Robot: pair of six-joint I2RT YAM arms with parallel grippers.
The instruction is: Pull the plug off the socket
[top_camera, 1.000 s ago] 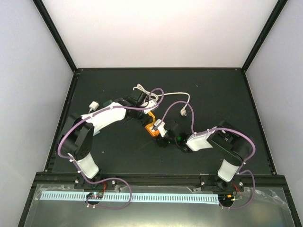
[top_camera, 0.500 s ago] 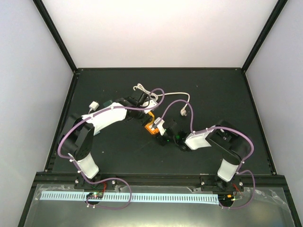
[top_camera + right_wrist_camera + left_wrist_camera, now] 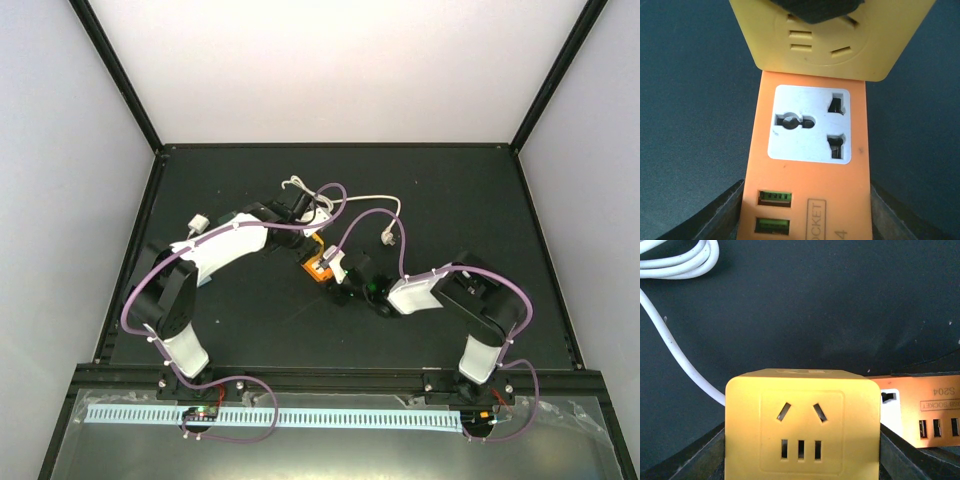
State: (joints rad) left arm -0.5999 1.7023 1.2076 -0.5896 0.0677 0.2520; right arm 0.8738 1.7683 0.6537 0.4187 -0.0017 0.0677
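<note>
Right gripper (image 3: 807, 220): clamped on the long sides of the orange rectangular plastic socket (image 3: 805, 172); only its finger edges show, at five and seven o'clock.
Socket: near end cut off, lettering half readable.
Plug (image 3: 802, 425): yellow plastic cube against the socket's far end, at twelve o'clock; the join is hidden.
Left gripper (image 3: 802, 462): pinching the plug's flanks.
Cord: thin white cord (image 3: 670, 340) comes out from behind the plug towards ten o'clock, its coil cropped.
</note>
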